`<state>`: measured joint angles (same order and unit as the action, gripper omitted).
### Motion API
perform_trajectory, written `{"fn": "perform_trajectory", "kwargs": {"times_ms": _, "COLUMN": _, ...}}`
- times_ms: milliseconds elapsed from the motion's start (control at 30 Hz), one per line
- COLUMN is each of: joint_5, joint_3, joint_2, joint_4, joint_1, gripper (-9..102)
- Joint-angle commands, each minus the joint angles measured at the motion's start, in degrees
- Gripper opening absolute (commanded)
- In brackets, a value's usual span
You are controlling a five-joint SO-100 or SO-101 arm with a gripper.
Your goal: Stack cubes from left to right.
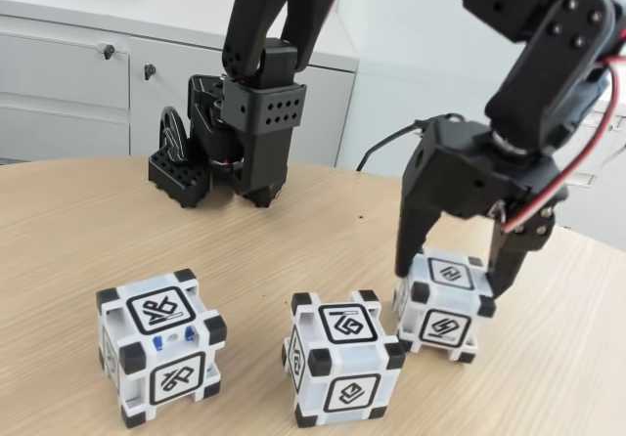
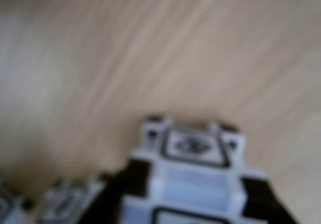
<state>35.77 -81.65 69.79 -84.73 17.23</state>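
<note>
In the fixed view, three white cubes with black corner blocks stand in a loose row on my wooden counter [image 1: 88, 240]. The left cube [image 1: 159, 345] stands alone near the front edge, with small blue parts showing along the edge between its top and front faces. The middle cube [image 1: 342, 357] stands well apart from it, turned a little so one corner points forward. The right cube [image 1: 444, 302] is close behind and to the right of the middle one; whether the two touch I cannot tell.

My claw [image 1: 457, 265] reaches down over that right cube, its two black fingers closed on it, one at each side of the cube. They grip it.

Behind the cubes, my black arm base [image 1: 240, 128] stands on the counter before grey cabinet doors [image 1: 68, 89].

In the blurred wrist view, the right cube [image 2: 193, 176] fills the lower middle, with the middle cube [image 2: 70, 199] at lower left.
</note>
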Motion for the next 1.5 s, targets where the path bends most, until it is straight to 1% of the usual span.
{"fn": "perform_trajectory", "kwargs": {"times_ms": 0, "joint_5": -4.22, "joint_3": 3.60, "joint_2": 8.35, "joint_4": 0.09, "joint_1": -0.53, "gripper": 19}}
{"fn": "perform_trajectory", "kwargs": {"times_ms": 233, "joint_5": -8.53, "joint_3": 6.42, "joint_2": 18.98, "joint_4": -0.70, "joint_1": -0.62, "gripper": 19}}
{"fn": "perform_trajectory", "kwargs": {"times_ms": 400, "joint_5": -12.04, "joint_3": 6.42, "joint_2": 21.09, "joint_4": -0.70, "joint_1": -1.23, "gripper": 19}}
{"fn": "perform_trajectory", "kwargs": {"times_ms": 700, "joint_5": -15.12, "joint_3": 6.50, "joint_2": 21.27, "joint_4": -0.70, "joint_1": -9.67, "gripper": 20}}
{"fn": "perform_trajectory", "kwargs": {"times_ms": 1133, "joint_5": -13.89, "joint_3": 7.73, "joint_2": 21.62, "joint_4": -0.97, "joint_1": -21.62, "gripper": 19}}
{"fn": "perform_trajectory", "kwargs": {"times_ms": 1300, "joint_5": -13.89, "joint_3": 7.21, "joint_2": 28.74, "joint_4": -0.97, "joint_1": -27.16, "gripper": 20}}
{"fn": "perform_trajectory", "kwargs": {"times_ms": 1467, "joint_5": -11.69, "joint_3": 6.68, "joint_2": 36.91, "joint_4": -0.97, "joint_1": -31.82, "gripper": 20}}
